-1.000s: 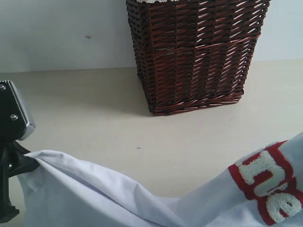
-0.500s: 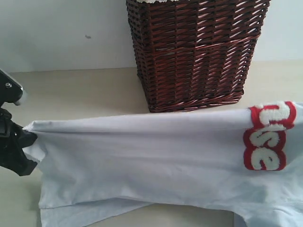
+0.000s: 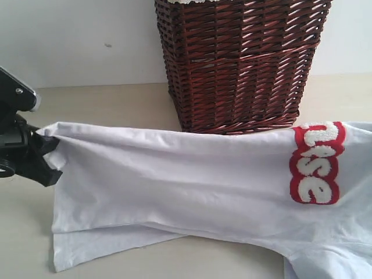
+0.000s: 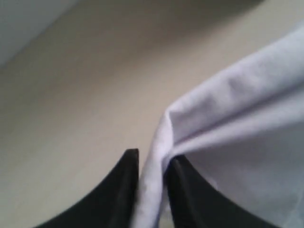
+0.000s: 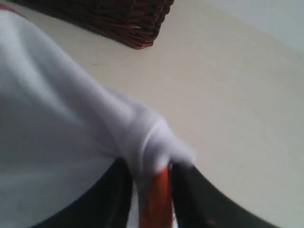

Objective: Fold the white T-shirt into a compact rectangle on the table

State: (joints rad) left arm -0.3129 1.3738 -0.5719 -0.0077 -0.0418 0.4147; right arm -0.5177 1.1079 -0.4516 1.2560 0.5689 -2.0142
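We see white T-shirt stretched over near table, long axis left-right, lettering at right end. Left gripper clamps its left edge; right gripper clamps bunched cloth and orange tag. Behind: wicker basket, something pale at rim, contents unclear.

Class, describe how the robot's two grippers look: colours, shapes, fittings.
The left gripper has two black fingers tapering to blunt tips; the exterior view shows its black angular body under a silver-edged block with a screw. The right gripper has similar dark tapered fingers. No cables or markings show.
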